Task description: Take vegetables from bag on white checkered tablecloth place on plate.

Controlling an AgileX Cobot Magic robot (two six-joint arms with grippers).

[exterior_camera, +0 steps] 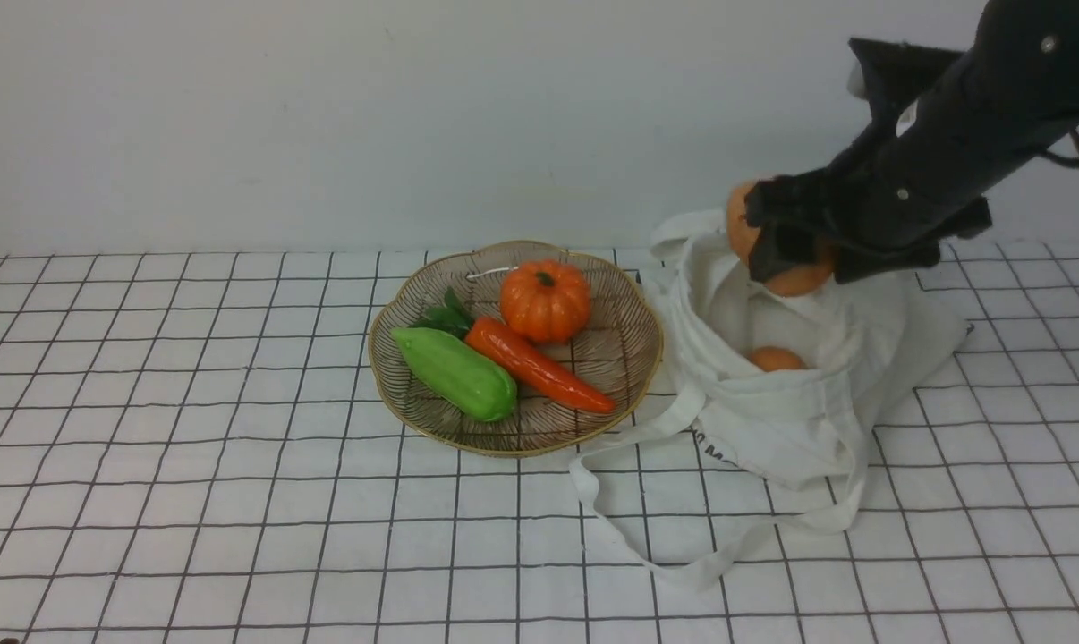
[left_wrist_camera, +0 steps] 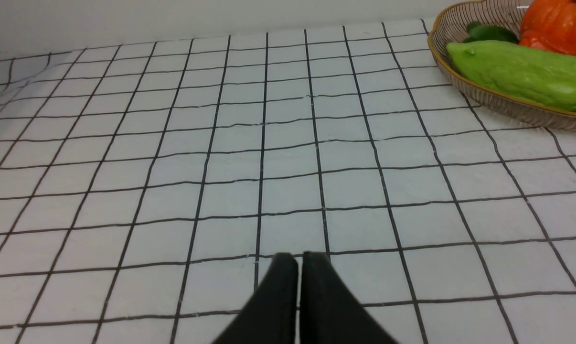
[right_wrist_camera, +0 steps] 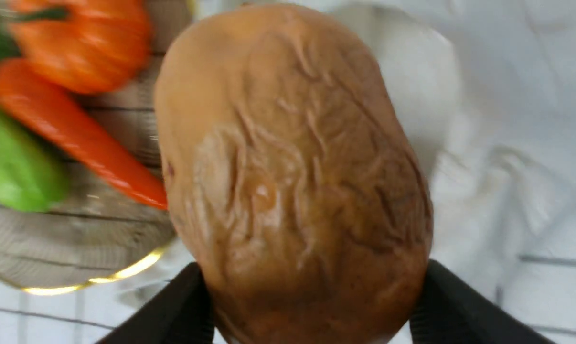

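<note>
My right gripper (exterior_camera: 777, 246) is shut on the tan-brown potato (exterior_camera: 803, 279) and holds it in the air above the open mouth of the white bag (exterior_camera: 772, 420). In the right wrist view the potato (right_wrist_camera: 293, 172) fills the frame between the two black fingers (right_wrist_camera: 173, 310). A smaller orange-brown piece (exterior_camera: 775, 359) lies inside the bag. The golden-rimmed plate (exterior_camera: 624, 394) sits left of the bag on the white checkered tablecloth (exterior_camera: 191, 501). My left gripper (left_wrist_camera: 300, 260) is shut and empty, low over bare cloth; it is out of the front view.
The plate holds a small orange pumpkin (exterior_camera: 545, 300), an orange carrot (exterior_camera: 539, 365) and a green vegetable (exterior_camera: 454, 372). The bag's long straps (exterior_camera: 647, 555) trail on the cloth in front of it. A white wall stands behind.
</note>
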